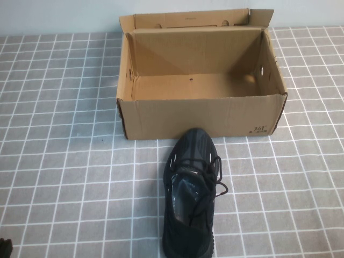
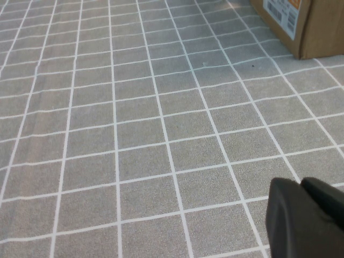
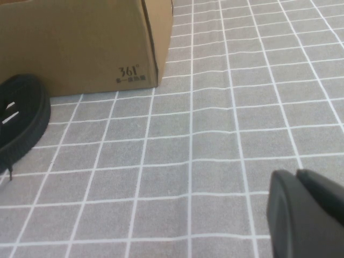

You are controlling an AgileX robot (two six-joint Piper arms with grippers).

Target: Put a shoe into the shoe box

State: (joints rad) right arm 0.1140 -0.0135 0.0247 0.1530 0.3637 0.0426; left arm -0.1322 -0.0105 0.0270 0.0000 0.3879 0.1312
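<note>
Just near of the open shoe box (image 1: 201,115), the black sneaker (image 1: 191,193) lies on the checked cloth (image 1: 64,161), long axis near-to-far, toe touching the wall. Both closed, empty grippers, left gripper (image 2: 302,220) and right gripper (image 3: 301,215), hang low; the right looks nearer.

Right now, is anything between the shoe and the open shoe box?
Only the shoe box's own front wall: the shoe's toe rests right against it. Nothing else is between them. The left gripper and right gripper sit shut, away from both.

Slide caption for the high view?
Black shoe lies before the open, empty shoe box; both grippers shut, parked near the table's near edge.
</note>
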